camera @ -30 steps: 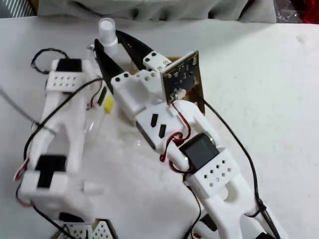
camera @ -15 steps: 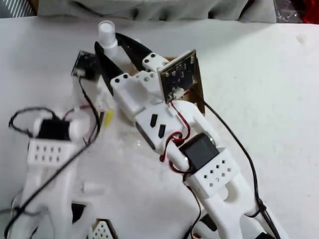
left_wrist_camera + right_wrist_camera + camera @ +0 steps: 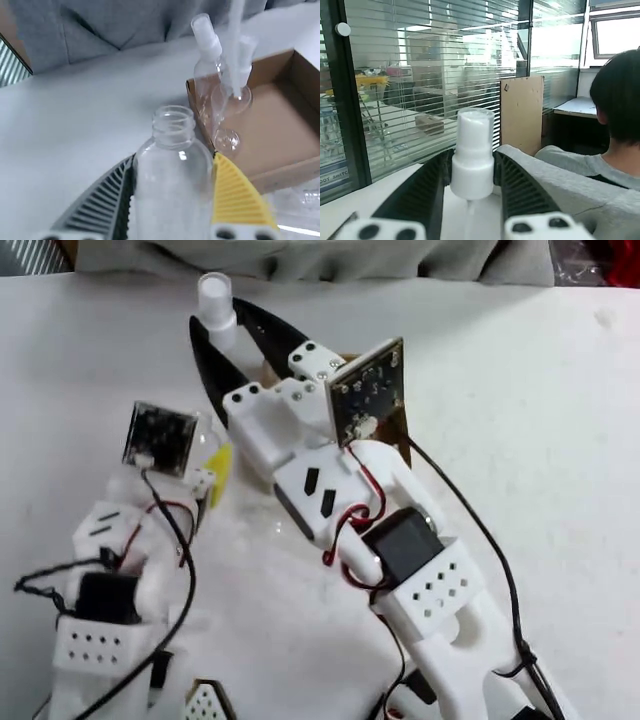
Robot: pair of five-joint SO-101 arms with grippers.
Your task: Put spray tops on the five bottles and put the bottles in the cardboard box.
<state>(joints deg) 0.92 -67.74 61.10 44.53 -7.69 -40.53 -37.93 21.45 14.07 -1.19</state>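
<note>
Spray top [image 3: 472, 142] is pinched upright in the right gripper [image 3: 472, 162], with its thin dip tube hanging down between the fingers, out over the far side of the white tabletop [image 3: 520, 360]. The clear bottle [image 3: 172, 195], neck open with no top on it, stands upright clamped in the left gripper [image 3: 175, 161], just left of the cardboard box [image 3: 295, 67]. Another bottle [image 3: 204, 65] with its top on stands at the box's near corner; can't tell if it's inside or just beside.
</note>
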